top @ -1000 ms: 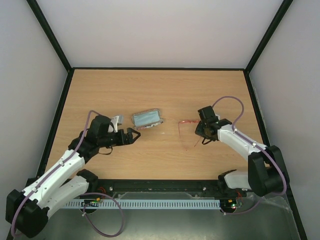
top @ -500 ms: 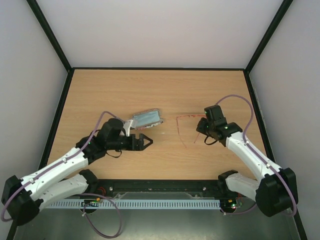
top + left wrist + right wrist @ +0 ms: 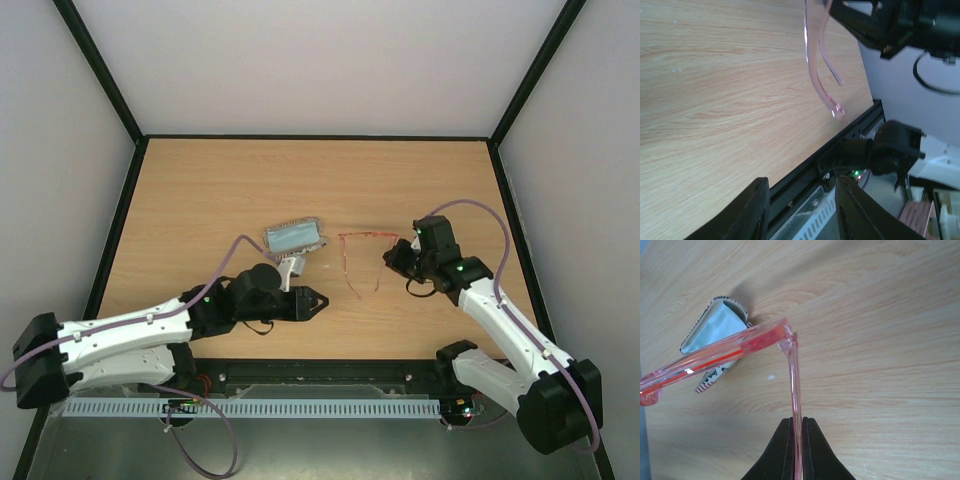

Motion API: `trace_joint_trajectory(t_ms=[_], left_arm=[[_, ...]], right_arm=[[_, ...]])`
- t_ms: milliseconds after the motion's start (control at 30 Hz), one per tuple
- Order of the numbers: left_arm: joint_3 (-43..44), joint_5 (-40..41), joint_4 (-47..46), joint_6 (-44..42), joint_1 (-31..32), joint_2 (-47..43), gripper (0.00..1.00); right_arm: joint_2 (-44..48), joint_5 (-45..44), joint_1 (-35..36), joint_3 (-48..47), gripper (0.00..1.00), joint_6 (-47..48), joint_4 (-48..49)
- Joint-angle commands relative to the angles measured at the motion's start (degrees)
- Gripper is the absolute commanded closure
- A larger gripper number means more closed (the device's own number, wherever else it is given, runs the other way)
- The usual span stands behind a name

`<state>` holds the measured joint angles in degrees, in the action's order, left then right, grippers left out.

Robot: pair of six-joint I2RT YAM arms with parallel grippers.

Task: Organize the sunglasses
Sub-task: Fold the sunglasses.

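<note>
The sunglasses [image 3: 356,254] are thin and red-orange, held off the table at its middle, with both temple arms pointing toward the near edge. My right gripper [image 3: 390,260] is shut on one temple arm; the right wrist view shows the arm pinched between the fingertips [image 3: 788,450], and the sunglasses' front bar [image 3: 735,350] runs off to the left. My left gripper [image 3: 318,302] sits low, left of the sunglasses and near the front edge. Its jaws stand apart with nothing between them. In the left wrist view the sunglasses' temple arms [image 3: 815,70] hang ahead of the left gripper [image 3: 802,212].
The flag-print case [image 3: 295,238] lies open left of the sunglasses, with a light blue cloth [image 3: 715,332] inside it. The table's black front rail [image 3: 840,145] runs just ahead of the left gripper. The right arm's base [image 3: 892,150] stands beyond that rail.
My left arm has swung right and toward the front edge, past the case, and its jaws have narrowed. My right gripper still holds the sunglasses, and their temple arms still point at the near edge.
</note>
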<state>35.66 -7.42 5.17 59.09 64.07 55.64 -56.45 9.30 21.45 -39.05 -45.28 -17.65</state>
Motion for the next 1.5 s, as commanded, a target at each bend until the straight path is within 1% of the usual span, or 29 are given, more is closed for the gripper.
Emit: trace_joint_trajectory(t_ms=[0, 133, 267, 433, 533, 633, 733, 933, 1067, 1167, 1333, 1467], left_arm=[[4.4, 4.2, -3.9, 0.4, 1.3, 4.2, 0.63], [4.8, 5.5, -4.2, 0.6, 1.4, 4.7, 0.63], [4.9, 6.7, -4.2, 0.4, 1.4, 4.0, 0.63], [7.1, 5.0, -6.4, -1.6, 1.4, 10.0, 0.68], [8.8, 4.6, -7.6, -2.9, 1.2, 13.9, 0.73], [9.8, 4.3, -8.2, -3.3, -0.2, 16.8, 0.77], [9.4, 3.9, -9.2, -3.3, -2.2, 17.8, 0.80], [10.7, 2.2, -10.4, -4.4, -5.5, 19.5, 0.81], [12.8, 0.4, -10.3, -5.4, -5.8, 21.0, 0.81], [12.7, 1.0, -7.2, -5.0, -5.4, 19.6, 0.82], [9.5, 7.2, 0.4, -2.8, -2.4, 11.4, 0.82], [6.7, 8.9, 2.6, -0.1, 0.4, 6.4, 0.82]], right_arm=[[2.8, 4.9, 0.1, 2.8, 0.99, -0.7, 0.3], [5.3, 4.0, 0.1, 4.1, 0.99, -0.1, -0.9], [6.2, 5.8, 0.1, 5.3, 0.99, -0.5, -0.6], [6.8, 6.7, 0.1, 6.1, 0.99, -0.5, -0.2], [7.2, 7.2, 0.1, 6.3, 0.99, -0.4, -0.2], [7.8, 8.0, 0.2, 6.1, 0.99, -0.2, -1.2], [8.7, 8.5, 0.2, 5.0, 0.99, 0.3, -2.8], [9.7, 9.5, 0.2, 3.7, 0.99, 1.9, -6.0], [10.7, 7.7, 0.2, 3.5, 0.99, 2.7, -7.9], [10.7, 6.4, 0.2, 2.8, 0.99, 3.1, -8.9], [9.9, 4.5, 0.2, 1.6, 0.99, 3.4, -9.7], [9.0, 3.9, 0.2, 1.3, 0.99, 2.8, -8.7]])
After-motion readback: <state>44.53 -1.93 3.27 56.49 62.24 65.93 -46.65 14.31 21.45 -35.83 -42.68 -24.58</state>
